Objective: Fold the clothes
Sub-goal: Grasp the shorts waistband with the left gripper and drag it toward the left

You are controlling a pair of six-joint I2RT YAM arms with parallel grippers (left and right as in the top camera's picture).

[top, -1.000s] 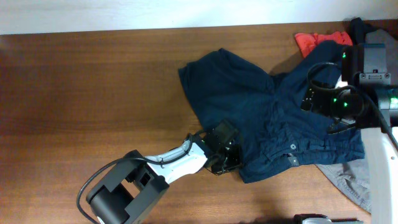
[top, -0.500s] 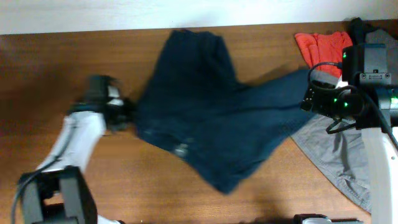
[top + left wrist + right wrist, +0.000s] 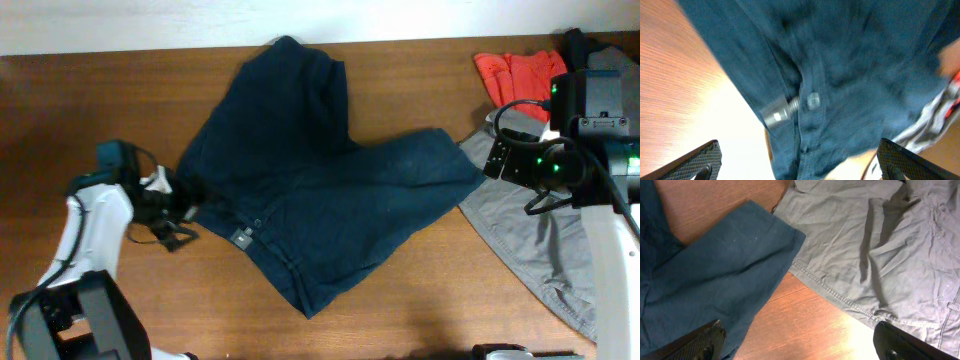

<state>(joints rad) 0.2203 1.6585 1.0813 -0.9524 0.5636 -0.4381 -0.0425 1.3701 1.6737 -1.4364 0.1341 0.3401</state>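
Fig. 3 | shorts point(image 3: 310, 190): I have dragged them from the right edge to the centre of the table point(image 3: 80, 100), legs spread | left gripper point(image 3: 800, 160): fingers wide, released | right gripper point(image 3: 802, 342): wide, empty | judged ready for folding.

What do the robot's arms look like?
The left arm and right arm have white links, black joints and looping black cables. The right carries green lights. The left tool is black, its fingers cross-hatched.
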